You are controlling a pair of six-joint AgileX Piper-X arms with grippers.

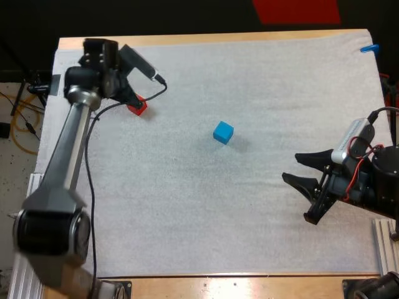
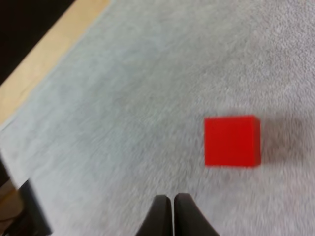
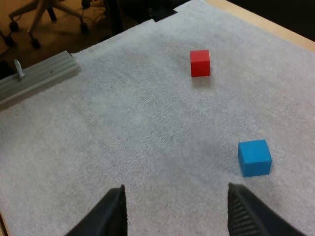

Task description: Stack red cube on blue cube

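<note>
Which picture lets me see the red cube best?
The left wrist view: the red cube sits close and whole, just past the shut left end effector. In the high view the left arm partly hides it. In the right wrist view it is whole but far off.

- The left arm (image 1: 67,152) extended from lower left to upper left of the high view, with the left gripper (image 2: 172,200) closed, fingers touching.
- The right gripper (image 1: 291,167) sat at the right edge, fingers spread wide.

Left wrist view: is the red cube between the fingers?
No, the left gripper is shut on nothing, the red cube clear of it.
</note>
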